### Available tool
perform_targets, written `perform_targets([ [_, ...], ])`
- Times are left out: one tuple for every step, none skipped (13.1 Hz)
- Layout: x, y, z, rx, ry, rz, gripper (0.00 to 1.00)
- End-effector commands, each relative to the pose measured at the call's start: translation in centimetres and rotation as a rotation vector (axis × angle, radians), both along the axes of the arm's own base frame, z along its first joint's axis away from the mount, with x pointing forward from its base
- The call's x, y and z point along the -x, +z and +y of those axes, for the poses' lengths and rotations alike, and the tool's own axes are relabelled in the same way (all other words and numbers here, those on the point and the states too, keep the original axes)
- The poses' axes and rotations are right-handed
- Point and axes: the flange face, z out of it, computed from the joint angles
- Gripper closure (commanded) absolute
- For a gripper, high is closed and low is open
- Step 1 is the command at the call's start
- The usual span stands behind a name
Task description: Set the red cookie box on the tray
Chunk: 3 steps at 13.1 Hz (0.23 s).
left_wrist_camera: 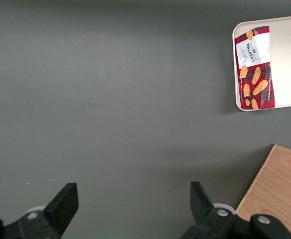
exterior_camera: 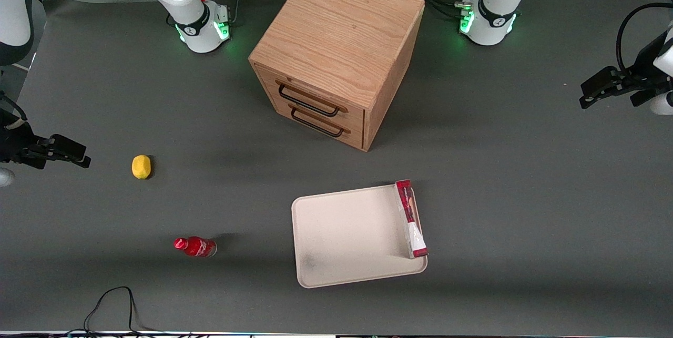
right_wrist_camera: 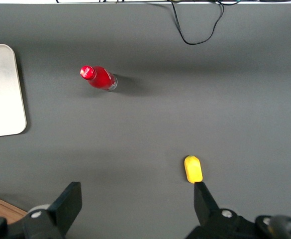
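Note:
The red cookie box (exterior_camera: 411,218) stands on its long edge inside the cream-white tray (exterior_camera: 347,238), against the tray's rim at the working arm's end. In the left wrist view the red cookie box (left_wrist_camera: 255,67) shows its printed tartan face within the tray (left_wrist_camera: 289,64). My gripper (exterior_camera: 591,95) hangs above the bare table at the working arm's end, well away from the tray and farther from the front camera than it. The same gripper (left_wrist_camera: 133,204) is open, with only grey table between its fingers (left_wrist_camera: 65,201).
A wooden drawer cabinet (exterior_camera: 336,54) with two black handles stands farther from the front camera than the tray. A small red bottle (exterior_camera: 195,246) and a yellow lemon-like object (exterior_camera: 141,166) lie toward the parked arm's end. A black cable (exterior_camera: 113,306) loops near the front edge.

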Motion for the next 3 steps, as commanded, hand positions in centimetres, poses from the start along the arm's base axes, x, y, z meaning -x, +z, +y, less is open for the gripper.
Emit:
perform_targets([
  [0.42,0.8,-0.55,0.0,0.012,0.005,0.0],
  [0.43,0.8,-0.65,0.002,0.01,0.005,0.0],
  [0.44,0.78,-0.55,0.0,0.012,0.007,0.0],
])
